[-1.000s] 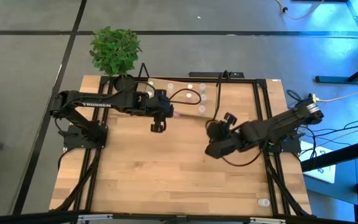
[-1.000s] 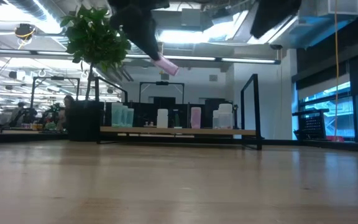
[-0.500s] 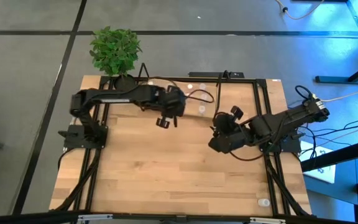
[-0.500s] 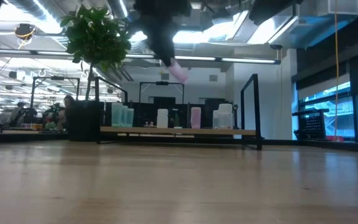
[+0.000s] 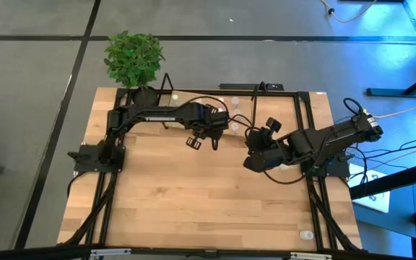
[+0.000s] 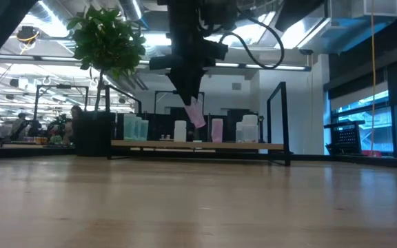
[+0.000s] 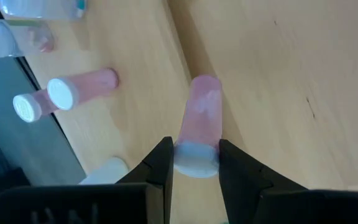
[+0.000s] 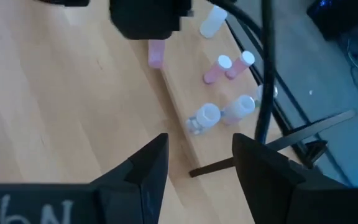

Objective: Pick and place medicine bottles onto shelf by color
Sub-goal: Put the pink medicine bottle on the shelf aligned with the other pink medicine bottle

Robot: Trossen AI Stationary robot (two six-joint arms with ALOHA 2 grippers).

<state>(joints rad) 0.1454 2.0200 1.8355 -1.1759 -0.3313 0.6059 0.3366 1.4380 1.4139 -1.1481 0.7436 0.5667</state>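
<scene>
Pink medicine bottle (image 7: 200,118), clamped in the left gripper (image 7: 194,163), has moved nearer the shelf (image 6: 198,145); right gripper (image 8: 194,163) hangs open.

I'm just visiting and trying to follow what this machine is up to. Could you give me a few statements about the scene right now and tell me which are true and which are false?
1. The left gripper holds a pink bottle. True.
2. The right gripper also holds a bottle. False: its fingers stand open with nothing between them.
3. Two pink bottles already stand on the shelf. True.
4. The held bottle rests on the shelf. False: in the low view it hangs in the air above the board.
5. A leafy plant stands at the table's far left corner. True.
</scene>
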